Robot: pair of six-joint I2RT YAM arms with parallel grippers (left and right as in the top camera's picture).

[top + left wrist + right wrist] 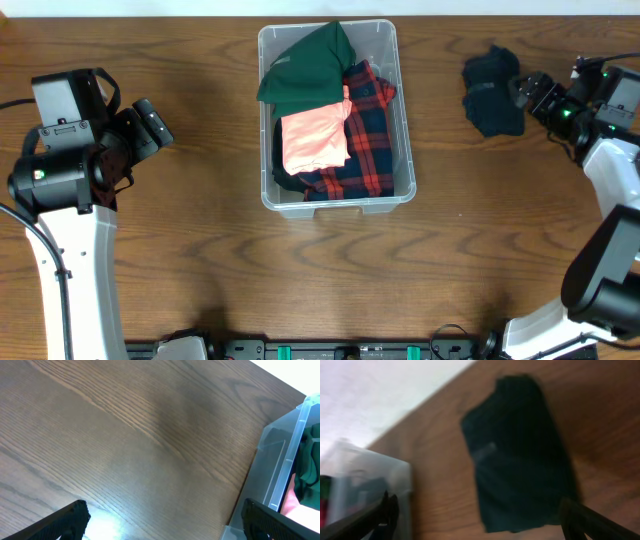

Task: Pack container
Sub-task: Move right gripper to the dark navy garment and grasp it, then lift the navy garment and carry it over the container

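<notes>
Clear transparent rectangular plastic container [340, 206] is sitting at the back middle of the brown wood-grain counter [200, 250], already holding a green folded garment [308, 65], a pink garment [315, 140] and a red-and-navy plaid garment [372, 130]. To its right, the right fingers [592, 522] are standing wide open and empty just beside a dark navy folded garment [492, 92]. The left fingers [67, 520] are waiting open and empty to its left. Likely best: straddling a thick fold, closing firmly, lifting clear of the rim. No label or writing is showing legibly.

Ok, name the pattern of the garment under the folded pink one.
Red and navy plaid garment, clearest in the overhead view.
</notes>
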